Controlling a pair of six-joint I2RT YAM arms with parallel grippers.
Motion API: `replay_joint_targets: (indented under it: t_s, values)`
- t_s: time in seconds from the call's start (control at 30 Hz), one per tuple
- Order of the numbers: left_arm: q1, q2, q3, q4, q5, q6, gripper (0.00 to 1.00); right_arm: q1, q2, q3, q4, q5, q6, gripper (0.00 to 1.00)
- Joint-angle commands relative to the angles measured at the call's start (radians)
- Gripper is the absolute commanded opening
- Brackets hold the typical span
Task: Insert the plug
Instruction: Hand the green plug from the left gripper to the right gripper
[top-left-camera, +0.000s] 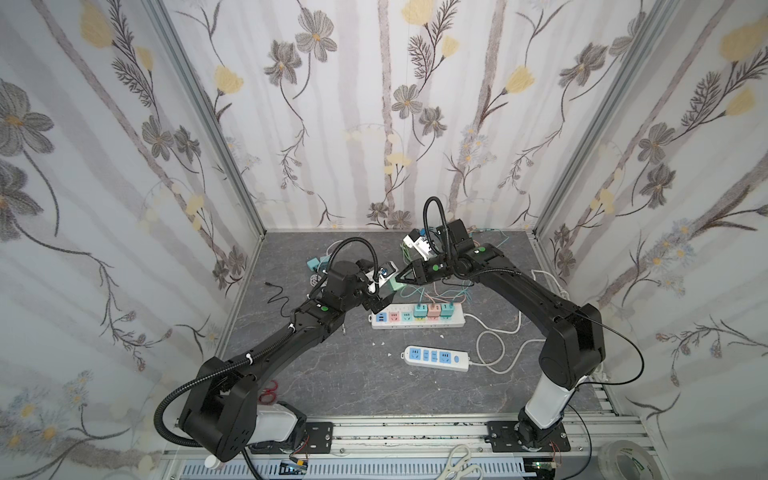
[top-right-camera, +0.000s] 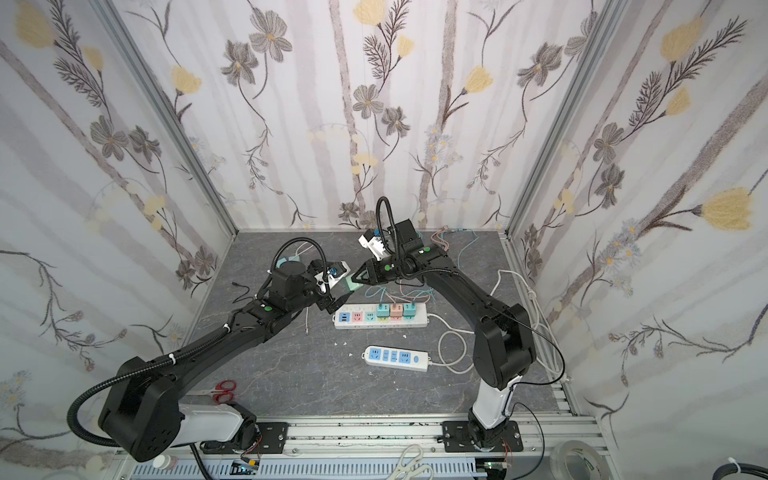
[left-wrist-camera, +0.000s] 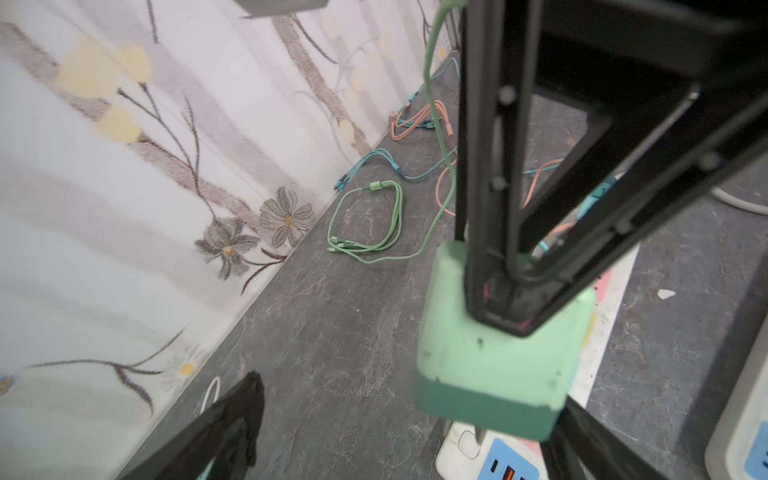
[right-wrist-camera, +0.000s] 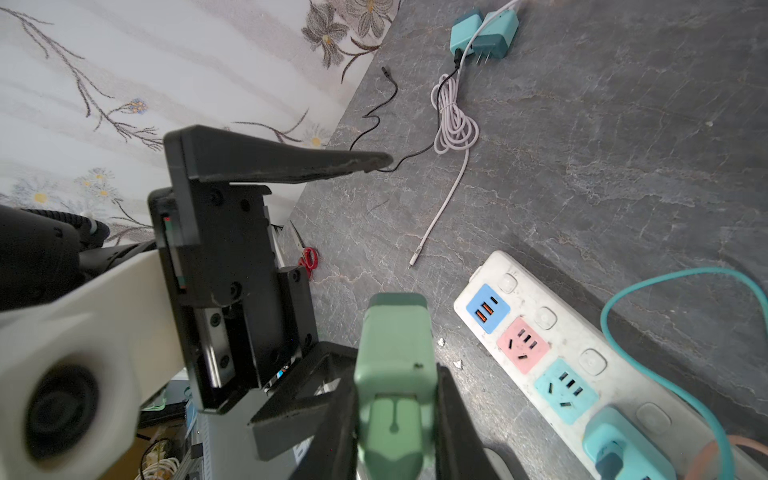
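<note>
The left wrist view shows the right end effector (left-wrist-camera: 505, 307) clamping the green plug (left-wrist-camera: 494, 365). The right wrist view shows the left end effector (right-wrist-camera: 376, 255) spread wide. In both top views the plug hangs at the strip's (top-left-camera: 455, 320) 11 o'clock, with its long axis aimed toward 8 o'clock.

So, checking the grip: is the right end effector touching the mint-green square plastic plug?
Touching. The right wrist view shows the mint-green square plastic plug pinched between the fingers of the right end effector, no gap.
</note>
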Motion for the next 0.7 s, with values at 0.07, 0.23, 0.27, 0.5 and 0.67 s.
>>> replay_joint_targets:
  t_s: [0.07, 0.23, 0.27, 0.5, 0.67]
  values:
    - [0.007, -0.128, -0.099, 0.121, -0.186, -0.166, 1.0, 0.002, 0.036, 0.093, -0.08, 0.072, -0.18, 0.0]
    - [0.011, -0.274, -0.189, 0.072, -0.333, -0.248, 1.0, 0.003, 0.071, 0.161, -0.154, 0.127, -0.337, 0.0]
    - [0.011, -0.306, -0.207, 0.057, -0.37, -0.26, 1.0, 0.004, 0.081, 0.181, -0.179, 0.138, -0.379, 0.0]
    - [0.025, -0.506, -0.32, 0.007, -0.685, -0.339, 1.0, 0.031, 0.159, 0.291, -0.366, 0.255, -0.714, 0.0]
    - [0.049, -0.609, -0.361, -0.045, -0.732, -0.423, 1.0, 0.08, 0.227, 0.352, -0.499, 0.364, -0.941, 0.0]
